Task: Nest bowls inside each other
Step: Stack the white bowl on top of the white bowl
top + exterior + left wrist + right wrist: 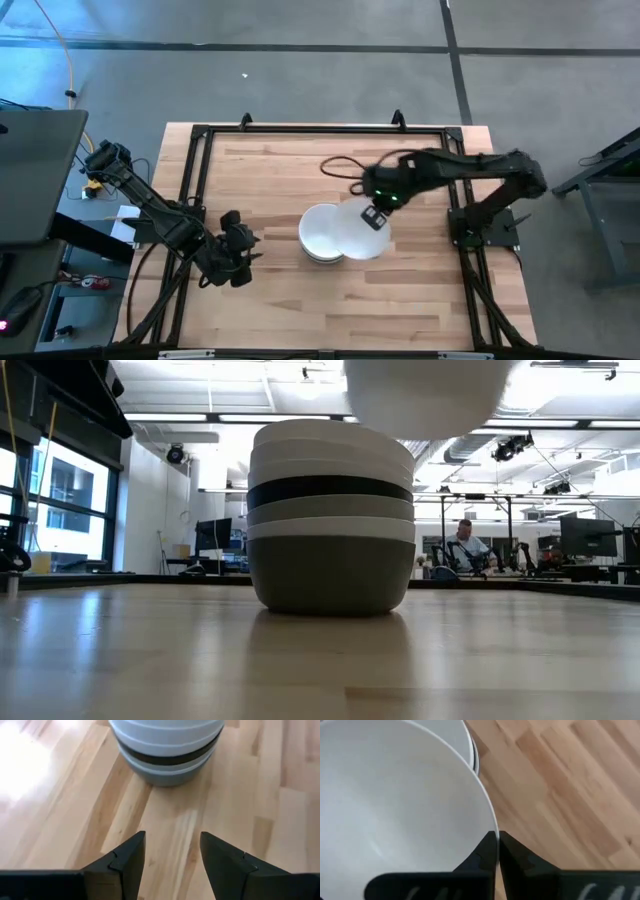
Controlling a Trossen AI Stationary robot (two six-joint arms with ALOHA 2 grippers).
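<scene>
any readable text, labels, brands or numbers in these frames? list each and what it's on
None readable in any view.
Stack of bowls: plain, no marks.
White bowl held by its rim in the right gripper: plain.
Left gripper, open, waiting short of the stack: no label showing.
Table: bare wood.
Monitors in the room behind: too small and blurred to read.

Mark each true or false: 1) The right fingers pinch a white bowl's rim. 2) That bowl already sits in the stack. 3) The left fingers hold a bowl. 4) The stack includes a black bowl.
1) True: the right gripper grips the white bowl by its rim.
2) False: it hangs above the stack, off to one side.
3) False: the left gripper is open and empty, beside the stack.
4) True: a black bowl shows mid-stack.
</scene>
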